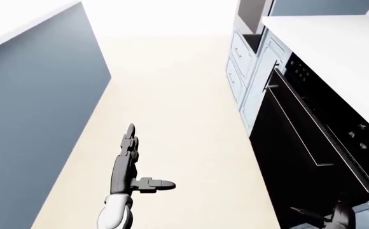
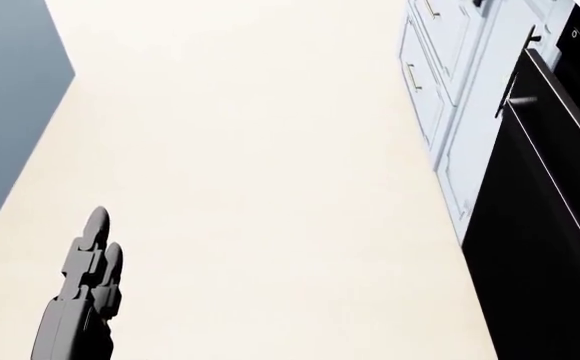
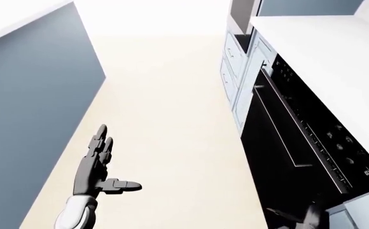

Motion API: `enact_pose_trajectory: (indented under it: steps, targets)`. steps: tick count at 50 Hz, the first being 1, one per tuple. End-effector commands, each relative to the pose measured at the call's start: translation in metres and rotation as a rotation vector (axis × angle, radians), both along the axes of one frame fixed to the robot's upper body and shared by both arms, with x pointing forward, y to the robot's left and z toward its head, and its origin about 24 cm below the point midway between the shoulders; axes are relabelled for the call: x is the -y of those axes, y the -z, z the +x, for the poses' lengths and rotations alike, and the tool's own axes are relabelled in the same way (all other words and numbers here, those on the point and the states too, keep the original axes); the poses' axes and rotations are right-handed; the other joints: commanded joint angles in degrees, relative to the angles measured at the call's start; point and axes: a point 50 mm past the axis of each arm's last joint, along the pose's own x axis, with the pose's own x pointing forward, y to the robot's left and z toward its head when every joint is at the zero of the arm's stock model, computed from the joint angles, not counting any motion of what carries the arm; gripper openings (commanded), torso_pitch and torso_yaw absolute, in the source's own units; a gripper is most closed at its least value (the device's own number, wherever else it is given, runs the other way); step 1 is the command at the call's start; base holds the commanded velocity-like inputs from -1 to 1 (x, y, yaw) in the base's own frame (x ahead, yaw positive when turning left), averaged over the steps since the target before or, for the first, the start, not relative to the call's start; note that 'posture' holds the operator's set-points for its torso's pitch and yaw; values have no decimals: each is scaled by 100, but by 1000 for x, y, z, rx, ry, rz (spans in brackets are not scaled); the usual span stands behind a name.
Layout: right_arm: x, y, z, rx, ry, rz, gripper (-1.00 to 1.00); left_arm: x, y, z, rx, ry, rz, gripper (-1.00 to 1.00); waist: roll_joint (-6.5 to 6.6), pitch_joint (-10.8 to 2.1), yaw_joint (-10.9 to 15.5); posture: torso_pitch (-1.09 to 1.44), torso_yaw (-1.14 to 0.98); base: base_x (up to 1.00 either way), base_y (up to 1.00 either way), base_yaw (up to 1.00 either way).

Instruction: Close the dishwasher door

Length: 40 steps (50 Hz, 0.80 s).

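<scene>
1. Two robot hands show in the eye views. The left robot hand (image 1: pixel 128 164) hangs over the cream floor (image 1: pixel 172 95), low and left of centre, its fingers straight and spread apart, the thumb jutting out to the right. It grips nothing.
2. Only a dark sliver of the right robot hand (image 1: pixel 339 217) shows at the bottom right of the left-eye view, against the lower end of the black door; whether its fingers are apart or together cannot be told.
3. The dishwasher door (image 1: pixel 299 143) is the long black panel on the right side, under the white bench (image 1: pixel 337 43). It stands close to its frame, with a narrow gap along its upper edge.
4. A row of round control buttons (image 3: pixel 337 140) sits in the black strip between the door's edge and the bench.
5. A thin bar handle (image 1: pixel 296 121) runs down the door's face.
6. Pale blue cabinets (image 1: pixel 240 62) adjoin the door toward the top of the view.
7. A grey-blue island wall (image 1: pixel 38 119) fills the left side.
</scene>
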Motion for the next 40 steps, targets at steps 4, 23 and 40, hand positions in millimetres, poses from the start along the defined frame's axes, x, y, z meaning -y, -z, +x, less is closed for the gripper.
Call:
enact_pose_trajectory:
  steps: [4, 23, 40]
  targets:
    - [27, -28, 7, 96, 102, -109, 100, 1, -16, 1, 87, 6, 4, 100, -119, -101, -39, 0, 0, 0, 0, 0]
    - [41, -46, 19, 117, 111, -132, 100, 2, -17, 0, 89, 7, 5, 100, -250, -133, 15, 0, 0, 0, 0, 0]
    - [51, -55, 20, 126, 126, -142, 100, 3, -15, 1, 86, 10, 6, 100, -260, -155, 40, 0, 0, 0, 0, 0]
